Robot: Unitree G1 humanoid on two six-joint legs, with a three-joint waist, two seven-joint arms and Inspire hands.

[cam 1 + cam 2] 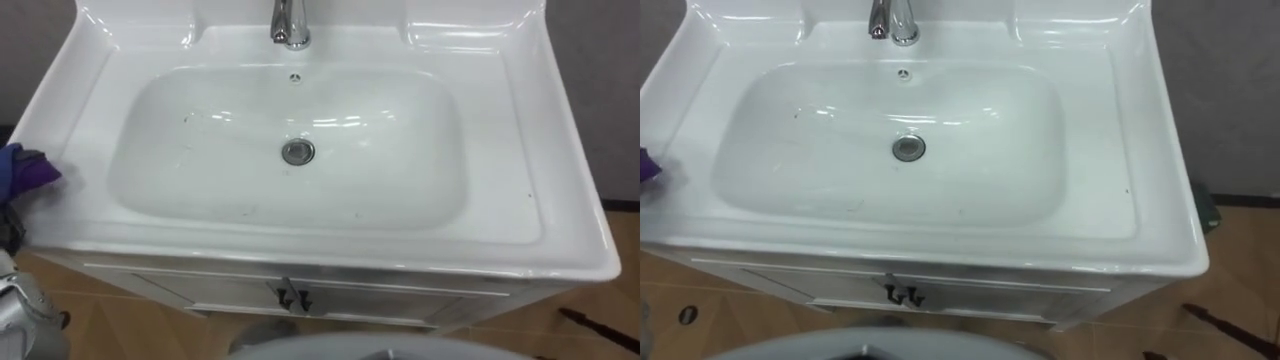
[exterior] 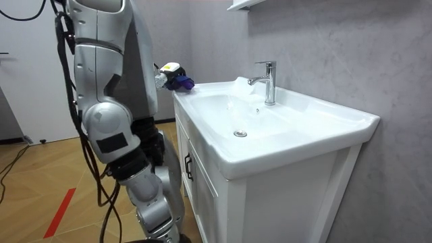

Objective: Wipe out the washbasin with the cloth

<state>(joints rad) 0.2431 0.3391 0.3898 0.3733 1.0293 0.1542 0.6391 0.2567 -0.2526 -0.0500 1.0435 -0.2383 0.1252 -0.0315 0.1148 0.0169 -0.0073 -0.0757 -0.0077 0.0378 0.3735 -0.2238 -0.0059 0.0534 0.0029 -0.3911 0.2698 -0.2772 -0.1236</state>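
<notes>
Grey textured wall point(image 2: 351, 47) behind, wood-look floor point(image 2: 40, 175) with a red strip point(image 2: 59, 210) on it. White vanity cabinet point(image 2: 283, 196) stands against the wall, and the robot stands upright at its front, facing it. Basin point(image 1: 500, 150) sits on top: white, rectangular, long axis running left-right across the robot's front, short axis running away from it to the wall. The bowl is a rounded rectangle with the same orientation, with a few small dark specks on its surface. Chrome faucet point(image 1: 290, 25) is upright at the middle of the back edge, spout pointing toward the robot over the bowl. Purple cloth point(image 1: 28, 168) is bunched up with no clear long axis, at the basin's left rim near the front corner. Left hand point(image 2: 167, 73) is right at the cloth, at the outer side of that rim; the cloth covers its end, so can't tell whether it's clenched on the cloth or loose. From that hand, the bowl lies to the right, the drain point(image 1: 298, 152) further right at bowl centre, the faucet right and beyond. Two small dark door handles point(image 1: 294, 298) sit below the front rim, right of and lower than the hand.
</notes>
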